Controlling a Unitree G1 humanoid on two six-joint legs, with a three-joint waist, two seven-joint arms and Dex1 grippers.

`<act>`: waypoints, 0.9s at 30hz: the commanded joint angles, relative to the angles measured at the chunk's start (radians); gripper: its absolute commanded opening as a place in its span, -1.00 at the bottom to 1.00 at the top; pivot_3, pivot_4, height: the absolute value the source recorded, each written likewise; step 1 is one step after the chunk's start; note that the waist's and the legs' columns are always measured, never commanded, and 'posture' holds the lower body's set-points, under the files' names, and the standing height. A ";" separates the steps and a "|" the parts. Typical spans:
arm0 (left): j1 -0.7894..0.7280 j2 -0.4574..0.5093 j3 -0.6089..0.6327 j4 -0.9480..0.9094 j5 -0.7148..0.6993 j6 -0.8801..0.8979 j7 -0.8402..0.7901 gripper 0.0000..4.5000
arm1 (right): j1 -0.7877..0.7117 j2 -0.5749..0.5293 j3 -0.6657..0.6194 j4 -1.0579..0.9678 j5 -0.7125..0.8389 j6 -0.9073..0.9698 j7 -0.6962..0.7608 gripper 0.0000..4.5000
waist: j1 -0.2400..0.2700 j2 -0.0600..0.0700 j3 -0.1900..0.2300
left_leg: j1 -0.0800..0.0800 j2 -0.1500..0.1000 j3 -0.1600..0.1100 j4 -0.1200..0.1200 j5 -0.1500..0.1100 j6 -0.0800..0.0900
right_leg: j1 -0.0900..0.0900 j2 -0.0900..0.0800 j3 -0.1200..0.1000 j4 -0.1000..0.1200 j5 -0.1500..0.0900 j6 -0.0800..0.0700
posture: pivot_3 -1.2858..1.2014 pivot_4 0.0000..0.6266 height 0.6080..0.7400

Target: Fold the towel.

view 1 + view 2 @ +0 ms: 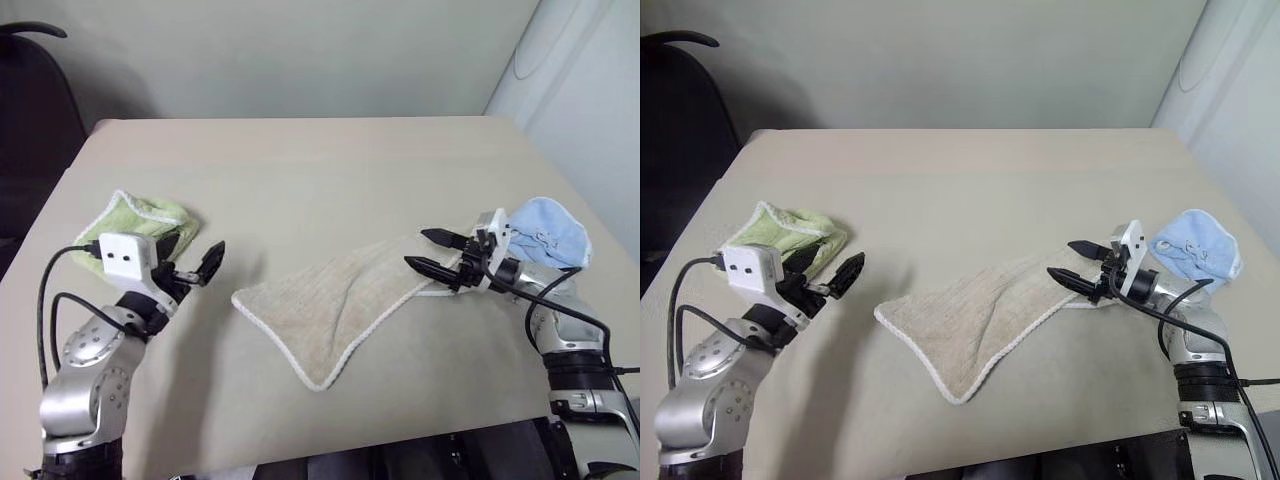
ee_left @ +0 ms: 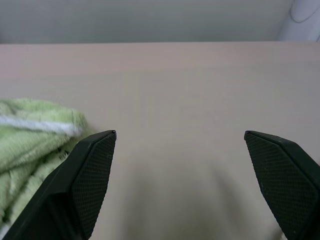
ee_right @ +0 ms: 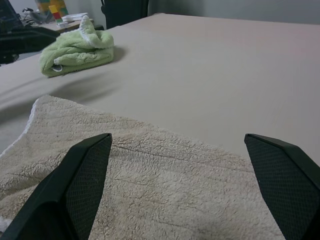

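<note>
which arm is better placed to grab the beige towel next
Probably the right. The right gripper hangs open over the right end of the towel. The left gripper, also open, sits by the green cloth, with bare table between it and the towel.

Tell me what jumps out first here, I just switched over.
The beige towel lies spread at an angle mid-table, the open right gripper poised over its right end. The open left gripper hovers beside a bunched lime-green towel at left; a light-blue cloth sits far right.
</note>
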 commanded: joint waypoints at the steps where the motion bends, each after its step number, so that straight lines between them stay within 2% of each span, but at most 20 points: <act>1: -0.009 0.010 0.006 -0.024 -0.006 -0.002 -0.014 0.98 | 0.014 -0.003 -0.029 -0.054 0.028 -0.002 -0.018 1.00 | 0.000 0.000 0.000 | 0.000 0.000 0.000 0.000 0.000 0.000 | 0.000 0.000 0.000 0.000 0.000 0.000 | 0.03 -0.52 1.00; 16: -0.070 0.019 -0.024 0.002 0.022 -0.008 -0.034 0.98 | 0.010 -0.007 -0.048 -0.059 0.031 -0.012 -0.094 1.00 | 0.000 0.000 0.000 | 0.000 0.000 0.000 0.000 0.000 0.000 | 0.000 0.000 0.000 0.000 0.001 0.001 | 0.03 -0.52 1.00; 27: 0.016 -0.044 -0.052 -0.083 0.032 -0.006 -0.005 0.98 | -0.077 -0.056 -0.060 0.054 -0.016 -0.042 -0.119 1.00 | -0.001 0.000 0.000 | 0.001 0.001 0.000 0.000 0.000 0.000 | 0.000 0.000 0.003 0.000 0.001 0.002 | 0.03 -0.52 1.00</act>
